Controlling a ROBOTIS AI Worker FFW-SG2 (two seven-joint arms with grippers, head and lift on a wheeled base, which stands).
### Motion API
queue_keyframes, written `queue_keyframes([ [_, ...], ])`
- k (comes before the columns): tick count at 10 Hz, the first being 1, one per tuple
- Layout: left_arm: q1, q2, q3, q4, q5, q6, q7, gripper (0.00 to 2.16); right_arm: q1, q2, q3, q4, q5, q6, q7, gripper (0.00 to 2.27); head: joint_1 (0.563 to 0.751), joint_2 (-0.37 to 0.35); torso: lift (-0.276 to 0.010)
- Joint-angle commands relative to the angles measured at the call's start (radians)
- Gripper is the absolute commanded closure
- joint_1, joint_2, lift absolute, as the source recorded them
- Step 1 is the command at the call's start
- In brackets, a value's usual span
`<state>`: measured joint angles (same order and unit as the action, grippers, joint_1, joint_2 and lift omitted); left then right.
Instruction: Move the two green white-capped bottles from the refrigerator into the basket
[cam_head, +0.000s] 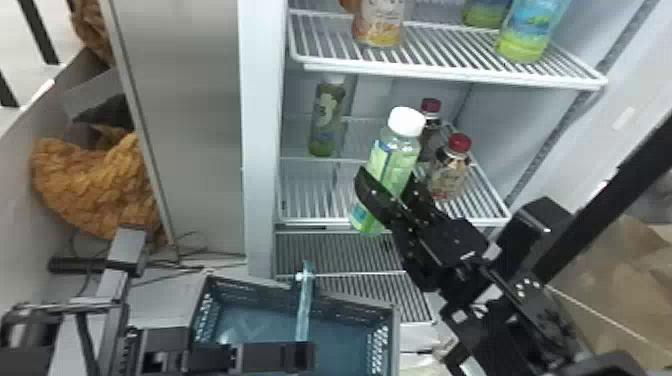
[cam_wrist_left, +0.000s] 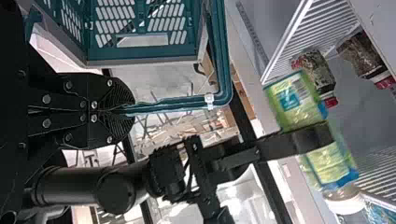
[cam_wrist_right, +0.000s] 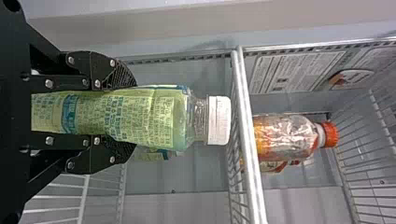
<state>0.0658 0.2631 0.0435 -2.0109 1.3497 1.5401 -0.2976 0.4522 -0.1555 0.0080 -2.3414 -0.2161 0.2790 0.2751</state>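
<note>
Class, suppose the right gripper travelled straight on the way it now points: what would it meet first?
Leaving aside the bottle that the right gripper holds, probably the green bottle at the shelf's left; depth is unclear, so it might pass beside it.

Two red-capped bottles (cam_head: 450, 172) close together; orange-labelled bottle (cam_head: 378, 25) higher up; orange-brown woven bundle (cam_head: 95, 185) far left.

Green bottle (cam_head: 397, 162), white cap (cam_head: 406, 121), teal slotted basket (cam_wrist_left: 140, 53), red caps (cam_head: 459, 143)
</note>
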Motion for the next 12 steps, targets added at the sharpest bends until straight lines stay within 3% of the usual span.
queue_keyframes([
  [1, 0.0, 0.001, 0.0, 0.0, -0.002, 0.001, 0.0, 1.16, 0.083, 0.01, -0.036, -0.099, -0.011, 0.067, 0.015, 0.89, 0.695, -0.213, -0.263],
  [7, 0.0, 0.002, 0.0, 0.002, -0.004, 0.001, 0.002, 1.16, 0.287, 0.04, -0.108, -0.281, -0.043, 0.349, 0.073, 0.89, 0.695, -0.262, -0.263],
  [12, 0.003, 0.001, 0.002, 0.0, -0.006, 0.001, 0.002, 1.16, 0.25, 0.037, -0.08, -0.237, -0.115, 0.531, 0.127, 0.89, 0.695, -0.242, -0.263],
])
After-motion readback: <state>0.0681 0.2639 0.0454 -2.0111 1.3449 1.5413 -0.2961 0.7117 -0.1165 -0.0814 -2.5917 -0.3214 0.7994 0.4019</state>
